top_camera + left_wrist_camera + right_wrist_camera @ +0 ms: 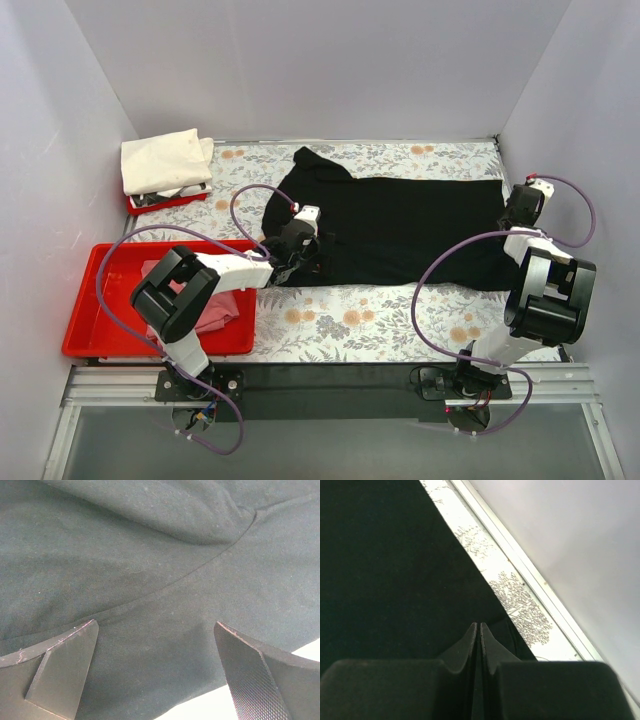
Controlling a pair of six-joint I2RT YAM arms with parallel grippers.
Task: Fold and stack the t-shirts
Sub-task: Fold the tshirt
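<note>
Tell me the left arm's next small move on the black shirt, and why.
Probably lower and close the left gripper on the black t-shirt: its jaws stand wide open over cloth near the shirt's edge, while the right gripper is shut at the opposite edge, so both ends could then be lifted to fold.

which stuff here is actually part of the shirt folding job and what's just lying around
Part of the job: black t-shirt, spread flat; cream-white t-shirt, folded, far left; pink t-shirt in the big red tray.
Lying about: big red tray; small red tray under the cream-white one; floral table cover.
</note>
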